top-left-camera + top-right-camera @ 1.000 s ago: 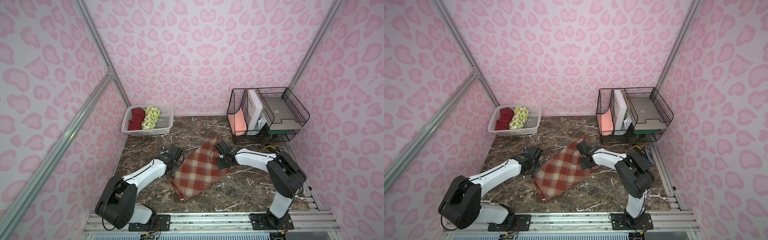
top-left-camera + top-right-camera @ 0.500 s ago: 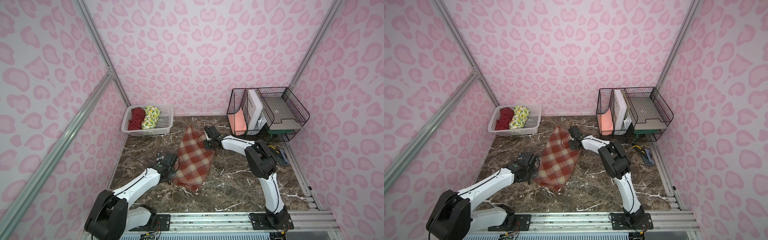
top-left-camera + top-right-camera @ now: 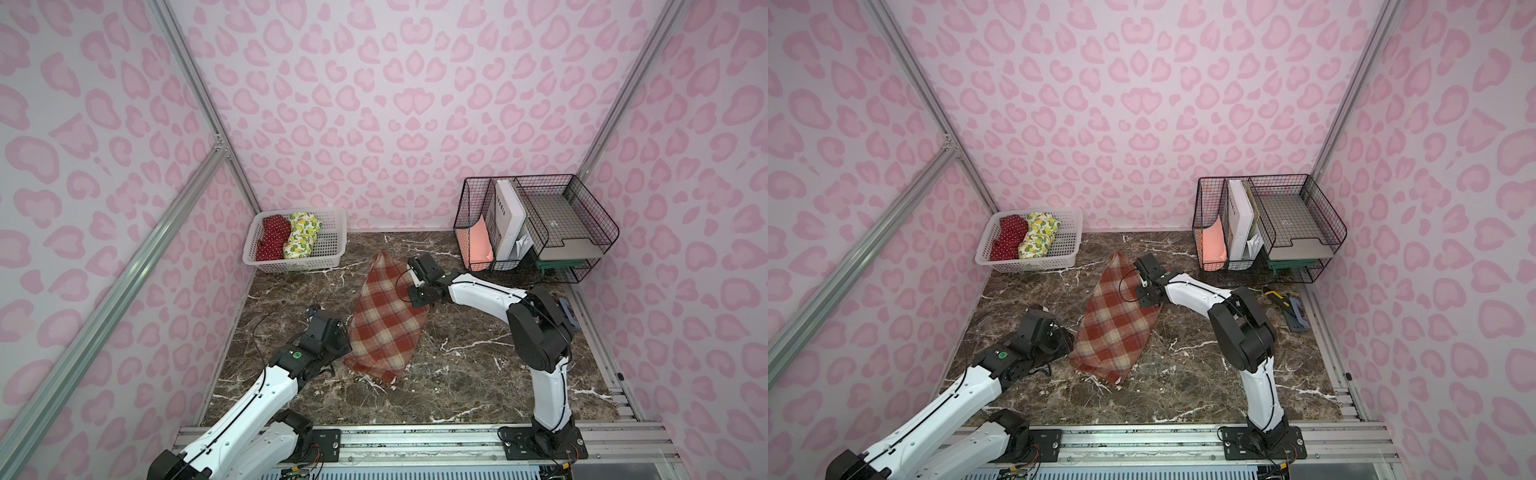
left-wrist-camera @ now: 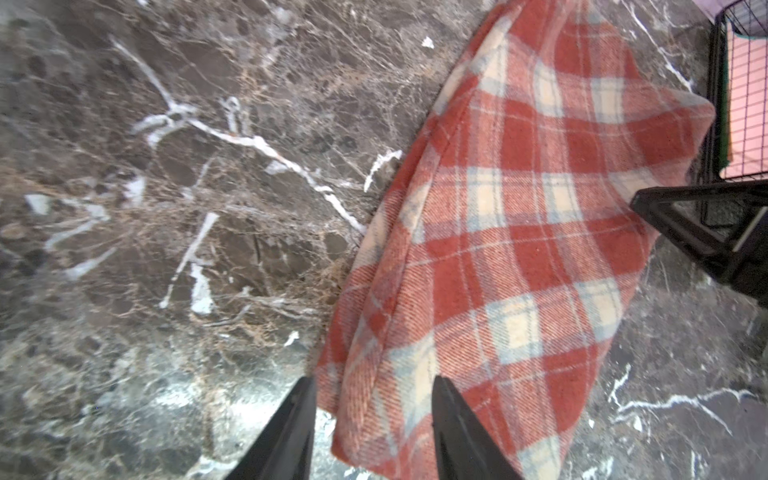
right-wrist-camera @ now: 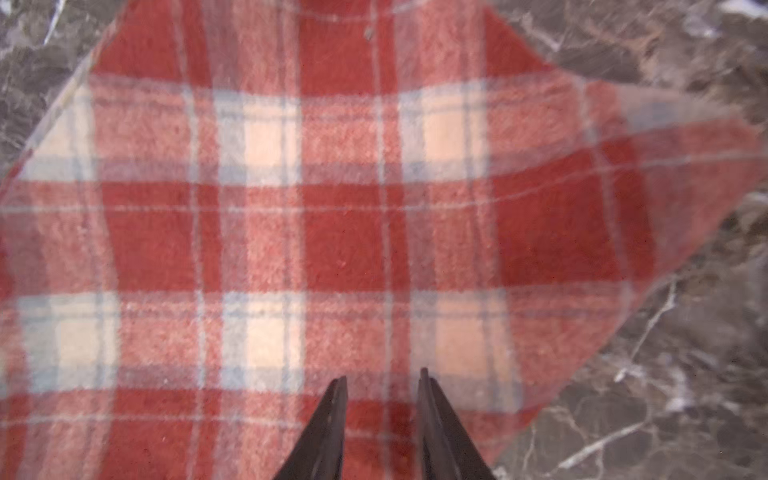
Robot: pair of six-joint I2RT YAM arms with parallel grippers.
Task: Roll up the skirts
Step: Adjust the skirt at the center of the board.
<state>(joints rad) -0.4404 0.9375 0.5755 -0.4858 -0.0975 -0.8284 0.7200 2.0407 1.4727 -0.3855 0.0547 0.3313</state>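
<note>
The rust-orange and cream plaid skirt [image 3: 386,320] [image 3: 1117,320] lies flat and folded lengthwise in the middle of the marble table, narrow end toward the back. My left gripper [image 3: 344,338] [image 4: 372,380] is open at its near left edge, raised above it with nothing between the fingers. My right gripper [image 3: 414,298] [image 5: 383,374] hovers open over the skirt's far right edge [image 5: 332,208], holding nothing. The red polka-dot skirt [image 3: 272,237] and the lemon-print skirt [image 3: 303,235] sit rolled in the white basket [image 3: 332,216].
A black wire organizer [image 3: 536,224] with papers and trays stands at the back right. A small hand tool [image 3: 1287,309] lies by the right table edge. The basket [image 3: 1073,216] is in the back left corner.
The plaid skirt was pulled from a diagonal lie into a long strip pointing backward. Both grippers have opened off it. The right gripper has slid back along the right edge.
</note>
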